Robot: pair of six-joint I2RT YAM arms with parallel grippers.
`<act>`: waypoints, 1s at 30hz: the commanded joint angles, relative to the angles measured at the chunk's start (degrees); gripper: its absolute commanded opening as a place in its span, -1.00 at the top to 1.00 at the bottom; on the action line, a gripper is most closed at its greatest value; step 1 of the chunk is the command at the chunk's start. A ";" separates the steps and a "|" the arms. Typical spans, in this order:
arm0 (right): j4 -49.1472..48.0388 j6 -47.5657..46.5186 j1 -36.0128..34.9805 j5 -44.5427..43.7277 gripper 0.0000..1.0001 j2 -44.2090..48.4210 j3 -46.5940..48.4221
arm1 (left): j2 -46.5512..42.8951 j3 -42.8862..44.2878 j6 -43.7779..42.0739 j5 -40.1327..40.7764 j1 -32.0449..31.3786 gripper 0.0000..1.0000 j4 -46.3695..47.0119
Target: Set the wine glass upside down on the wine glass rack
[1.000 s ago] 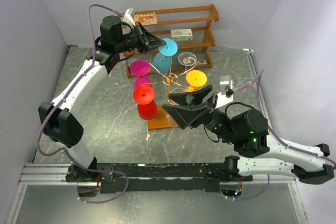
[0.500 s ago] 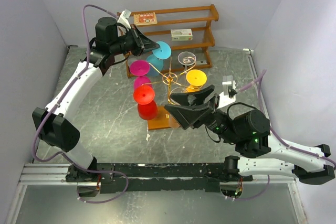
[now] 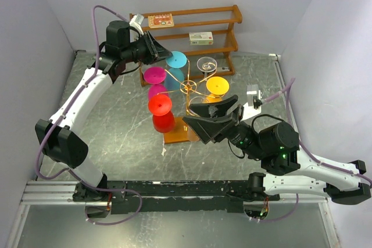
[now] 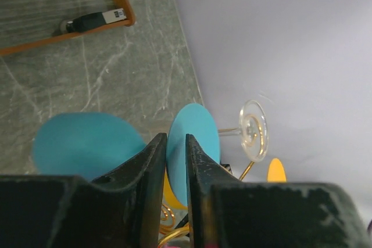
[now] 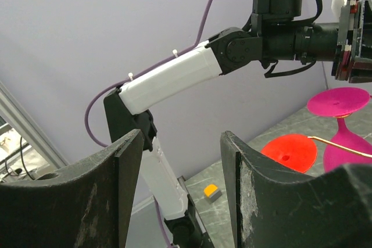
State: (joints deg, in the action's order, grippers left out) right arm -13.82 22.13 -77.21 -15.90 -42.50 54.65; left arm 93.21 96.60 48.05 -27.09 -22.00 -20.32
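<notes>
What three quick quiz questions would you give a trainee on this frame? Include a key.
1. True or false: the right arm's two-finger gripper is open and empty.
2. Which glass sits right at the left arm's gripper? A: opaque red wine glass. B: opaque teal wine glass. C: opaque yellow wine glass.
3. What stands behind the gold wire wine glass rack, against the far wall?

Key: 1 true; 2 B; 3 the brown wooden three-tier shelf.
</notes>
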 commanded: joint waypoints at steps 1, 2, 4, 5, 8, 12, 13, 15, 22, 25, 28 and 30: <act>-0.33 0.22 -0.22 -0.62 -0.11 0.75 -0.50 | -1.88 3.10 -3.37 3.57 0.47 0.37 -3.78; -0.39 0.15 -0.22 -0.62 -0.11 0.72 -0.51 | -1.96 3.74 -3.96 4.60 0.47 0.32 -4.84; -0.30 0.11 -0.20 0.10 -0.11 0.34 -0.23 | -2.32 4.91 -5.31 6.89 0.47 0.22 -6.29; 0.07 -0.07 -0.22 0.42 -0.11 0.09 0.13 | -2.49 5.43 -5.82 7.82 0.47 0.17 -6.98; 1.97 -0.16 -0.22 0.03 -0.13 -1.11 1.41 | -2.89 7.35 -7.44 9.68 0.47 0.04 -8.79; 4.52 -0.16 -0.18 -2.23 -0.14 -1.50 2.36 | -3.73 10.50 -9.86 13.15 0.55 -0.15 -11.45; 5.43 -0.18 -0.22 -3.23 -0.14 -1.41 2.32 | -4.24 11.17 -10.64 13.89 0.62 -0.19 -11.91; 7.69 -0.23 -0.20 -5.77 -0.14 -1.08 2.31 | -5.85 11.63 -12.48 15.01 0.77 -0.27 -12.35; 22.57 0.10 -0.22 -18.12 -0.35 1.98 6.70 | -19.20 3.09 -21.69 19.49 0.82 -0.50 -10.57; 31.28 2.69 -0.22 -26.75 -0.64 3.89 7.86 | -26.76 -4.76 -25.13 20.55 0.82 -0.50 -10.34; 40.49 6.49 -0.22 -34.16 -0.92 5.79 9.09 | -34.49 -13.78 -26.34 22.17 0.82 -0.52 -10.69; 45.79 9.07 -0.22 -38.12 -1.00 7.23 9.71 | -39.78 -19.07 -25.79 24.31 0.82 -0.53 -11.84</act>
State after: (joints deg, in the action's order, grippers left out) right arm 17.41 25.74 -77.21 -41.43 -37.58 62.37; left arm 59.77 85.95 25.30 -7.62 -21.58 -30.44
